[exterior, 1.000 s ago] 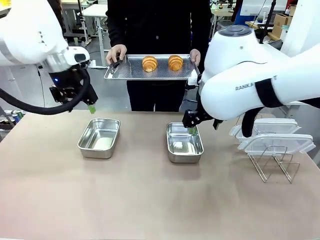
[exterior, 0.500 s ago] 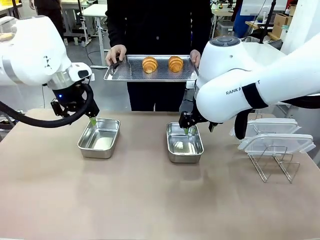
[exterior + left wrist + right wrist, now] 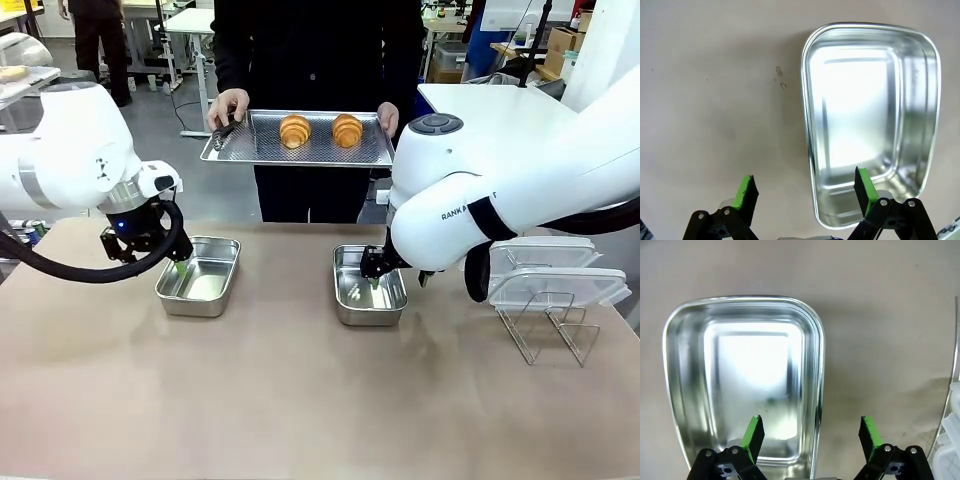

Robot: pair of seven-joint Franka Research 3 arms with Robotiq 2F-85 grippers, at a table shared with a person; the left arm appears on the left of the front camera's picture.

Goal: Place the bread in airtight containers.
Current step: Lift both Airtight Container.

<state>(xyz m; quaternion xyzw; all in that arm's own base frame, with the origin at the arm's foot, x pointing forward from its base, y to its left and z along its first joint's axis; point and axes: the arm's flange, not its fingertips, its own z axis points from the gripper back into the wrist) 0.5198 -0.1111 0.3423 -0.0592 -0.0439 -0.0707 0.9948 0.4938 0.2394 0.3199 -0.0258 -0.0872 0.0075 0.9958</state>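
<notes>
**Fig.** Front view w/ both wrist views.

**(a) Bread.** Croissant A [image 3: 295, 129] and croissant B [image 3: 347, 129] lie side by side on a perforated tray [image 3: 240, 150]. A person at the far side holds the tray level, beyond the table's far edge. The hand at picture L [image 3: 230, 104] and the hand at picture R [image 3: 388, 117] each grip one short end. Both croissants are well apart from the pans.

**(b) Containers.** L pan [image 3: 205, 280] and R pan [image 3: 352, 292] sit flat on the tan table [image 3: 300, 400], apart from each other. Their floors show bare, shiny steel.

**(c) L gripper** [image 3: 805, 190]. Jaws are spread wide w/ nothing held. It points down at the L pan's left side. One green pad is over the pan's interior and the other over the table, so the jaws straddle the side wall.

**(d) R gripper** [image 3: 811, 432]. Likewise wide open, nothing held. One pad is over the R pan's interior, the other over the table beyond the rim. Whether any pad touches steel is unclear; prob. just above it.

**(e) Misc.** Clear lids [image 3: 550, 270] rest on a wire rack [image 3: 548, 335] at the table's R side, near the R arm.
</notes>
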